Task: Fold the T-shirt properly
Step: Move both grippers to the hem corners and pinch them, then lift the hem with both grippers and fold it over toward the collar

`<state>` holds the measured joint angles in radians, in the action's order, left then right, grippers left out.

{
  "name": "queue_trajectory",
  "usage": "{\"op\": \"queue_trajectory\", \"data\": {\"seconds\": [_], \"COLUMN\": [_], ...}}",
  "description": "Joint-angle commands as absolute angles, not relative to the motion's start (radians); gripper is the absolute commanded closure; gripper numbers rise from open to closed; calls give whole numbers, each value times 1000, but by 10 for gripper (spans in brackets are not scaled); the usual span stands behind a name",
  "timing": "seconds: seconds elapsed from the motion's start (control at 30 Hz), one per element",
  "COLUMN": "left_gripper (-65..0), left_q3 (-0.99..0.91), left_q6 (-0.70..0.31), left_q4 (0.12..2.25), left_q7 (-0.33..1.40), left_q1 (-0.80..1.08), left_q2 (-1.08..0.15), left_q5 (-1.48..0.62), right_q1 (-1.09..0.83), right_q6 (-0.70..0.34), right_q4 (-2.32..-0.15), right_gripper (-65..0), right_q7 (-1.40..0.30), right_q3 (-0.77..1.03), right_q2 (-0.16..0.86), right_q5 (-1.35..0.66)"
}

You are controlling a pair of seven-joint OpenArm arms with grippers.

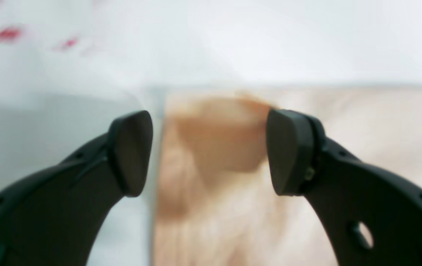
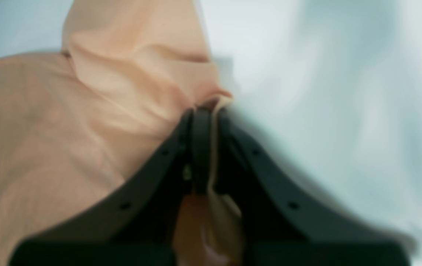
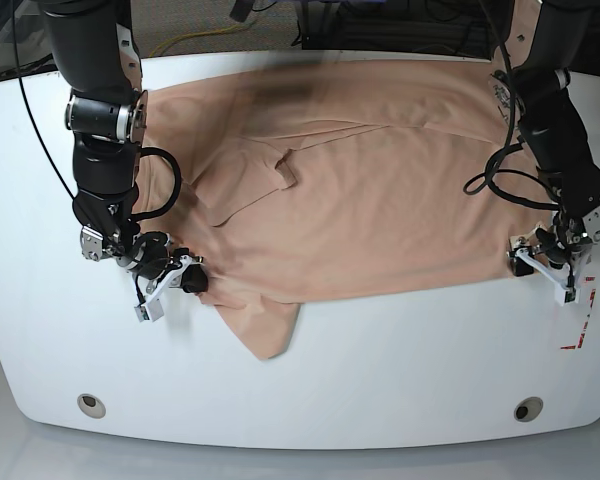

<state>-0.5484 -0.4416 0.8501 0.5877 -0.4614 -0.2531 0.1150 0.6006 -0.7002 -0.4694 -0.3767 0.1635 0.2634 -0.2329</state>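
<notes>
White desk (image 3: pixel 400 350) with rounded corners fills the base view, cables trailing off behind its far edge. Spread across the far half lies the T-shirt (image 3: pixel 380 200), peach-coloured, reaching nearly from one side edge to the other, with a rumpled fold near its middle and one flap (image 3: pixel 265 325) hanging down toward the near edge.

Right arm first: the right pincer (image 2: pixel 205 122) is pressed together on the T-shirt (image 2: pixel 85 111), a thin strip of peach fabric showing between the black fingers (image 2: pixel 199 147) in the wrist view. In the base view that right pincer (image 3: pixel 187 277) sits at the cloth's corner, close to the desk's side edge, fabric bunched up against it.

Over to the other side: the left pincer (image 1: pixel 209 147) stands spread wide, both black pads (image 1: pixel 131 151) well apart, with the T-shirt (image 1: pixel 214 207) edge running between them below, blurred. Whether the pads touch the cloth I cannot tell. In the base view the left pincer (image 3: pixel 550 268) is down at the shirt's opposite corner, near the far side edge of the desk, just beside some red marks (image 3: pixel 578 335) on the surface.
</notes>
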Motion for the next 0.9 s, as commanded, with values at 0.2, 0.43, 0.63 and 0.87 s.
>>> {"op": "queue_trajectory", "data": {"seconds": [0.2, 0.43, 0.63, 0.87], "left_gripper": [-403, -89, 0, 0], "left_q3": [-539, -458, -452, -452], "left_q6": [-440, -441, -473, -604], "left_q4": [759, 727, 803, 944], "left_q7": [538, 536, 539, 565], "left_q1": [-507, -512, -509, -509], "left_q2": [-272, -274, -271, -259], "left_q5": [111, 111, 111, 111], "right_q1": [630, 630, 610, 605], "right_q6": [-698, -698, -698, -698], "right_q4": [-476, -513, -665, -881], "right_gripper": [0, 0, 0, 0], "right_q7": [-395, -401, -481, -610], "right_q3": [163, 163, 165, 165], "right_q2": [274, 275, 275, 278], "right_q5": [-222, -220, -219, -219]}}
